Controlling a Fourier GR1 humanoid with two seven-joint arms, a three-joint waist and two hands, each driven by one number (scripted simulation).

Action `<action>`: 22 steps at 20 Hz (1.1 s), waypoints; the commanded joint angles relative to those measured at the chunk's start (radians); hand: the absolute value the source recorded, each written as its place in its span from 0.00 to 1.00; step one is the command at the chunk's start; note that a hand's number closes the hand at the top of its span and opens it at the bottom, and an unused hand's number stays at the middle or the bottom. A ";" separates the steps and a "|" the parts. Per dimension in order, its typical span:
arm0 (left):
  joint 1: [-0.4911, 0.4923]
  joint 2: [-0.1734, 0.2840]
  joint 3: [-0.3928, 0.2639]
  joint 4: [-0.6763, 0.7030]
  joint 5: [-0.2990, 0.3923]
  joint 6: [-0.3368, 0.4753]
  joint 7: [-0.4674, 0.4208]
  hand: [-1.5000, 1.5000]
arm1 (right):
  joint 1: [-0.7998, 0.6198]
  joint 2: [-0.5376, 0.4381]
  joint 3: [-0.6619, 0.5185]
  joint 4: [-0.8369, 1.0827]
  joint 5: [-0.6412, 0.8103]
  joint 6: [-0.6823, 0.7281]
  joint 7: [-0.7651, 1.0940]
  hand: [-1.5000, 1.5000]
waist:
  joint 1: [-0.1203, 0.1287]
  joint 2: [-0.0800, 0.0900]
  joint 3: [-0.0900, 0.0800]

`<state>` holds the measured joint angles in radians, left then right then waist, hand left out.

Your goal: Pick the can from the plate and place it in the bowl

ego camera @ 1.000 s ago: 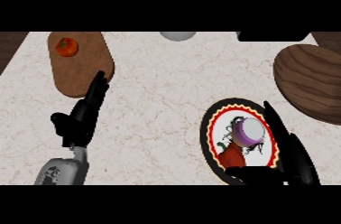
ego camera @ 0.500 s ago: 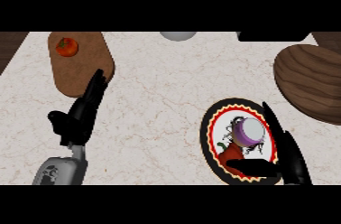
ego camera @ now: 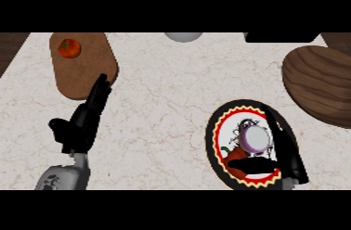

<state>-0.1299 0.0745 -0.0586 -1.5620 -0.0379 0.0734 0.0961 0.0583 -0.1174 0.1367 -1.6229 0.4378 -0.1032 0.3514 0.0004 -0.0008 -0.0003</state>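
- The can [ego camera: 254,140] stands upright on the patterned plate [ego camera: 214,131], its pale round top facing up at me, near the plate's middle.
- My right hand [ego camera: 282,150] is at the can: the fingers lie straight along its right side and the thumb reaches across the plate just below it. It is open and holds nothing yet, as far as I can see; whether the fingers touch the can I cannot tell.
- I judge the step in hand to be the grasp. To do it well I should settle the can between thumb and fingers before curling, so it is caught on opposite sides and not nudged over or slid across the plate.
- I would lift straight up clear of the plate's rim before turning towards the wooden bowl [ego camera: 322,85], which sits up and to the right, near the plate.
- My left hand [ego camera: 81,124] rests open near the cutting board [ego camera: 86,67] with the tomato [ego camera: 68,47], well apart from the work.
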 commanded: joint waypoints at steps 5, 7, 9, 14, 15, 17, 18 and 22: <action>-0.039 -0.015 0.000 0.003 -0.014 0.012 0.032 0.50 | -0.024 -0.059 0.082 0.099 0.099 0.048 -0.161 1.00 | -0.001 0.001 0.001; -0.010 -0.010 -0.015 -0.027 -0.034 0.009 0.038 0.50 | -0.056 -0.058 0.080 0.102 0.103 0.073 -0.147 1.00 | 0.001 0.001 0.000; 0.058 0.017 0.022 -0.031 0.006 -0.043 -0.015 0.50 | 0.008 -0.030 0.084 -0.014 0.083 0.077 -0.123 1.00 | -0.001 0.000 0.000; -0.025 -0.016 0.015 0.013 -0.021 0.010 0.015 0.50 | 0.072 -0.213 0.080 -0.047 -0.105 0.336 -0.394 1.00 | -0.016 -0.001 0.001; -0.016 -0.028 0.001 -0.010 -0.030 0.021 0.019 0.50 | 0.124 -0.245 0.086 -0.044 -0.128 0.360 -0.490 1.00 | -0.019 -0.003 0.002; 0.019 -0.030 0.001 0.015 -0.021 0.006 -0.028 0.50 | 0.125 -0.316 0.053 -0.032 -0.185 0.452 -0.574 1.00 | -0.012 0.000 0.001; -0.018 0.012 0.036 0.052 0.006 -0.035 -0.028 0.50 | 0.114 -0.374 -0.002 -0.068 -0.228 0.502 -0.590 1.00 | -0.017 0.001 0.000; 0.024 -0.023 0.011 0.014 -0.003 -0.014 -0.043 0.50 | 0.206 -0.379 -0.042 -0.050 -0.231 0.475 -0.842 1.00 | -0.011 -0.001 0.001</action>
<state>-0.1246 0.0497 -0.0531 -1.5497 -0.0555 0.0745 0.0750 0.1951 -0.4464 0.1372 -1.6730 0.2405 0.3414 -0.2818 -0.0107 -0.0019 0.0002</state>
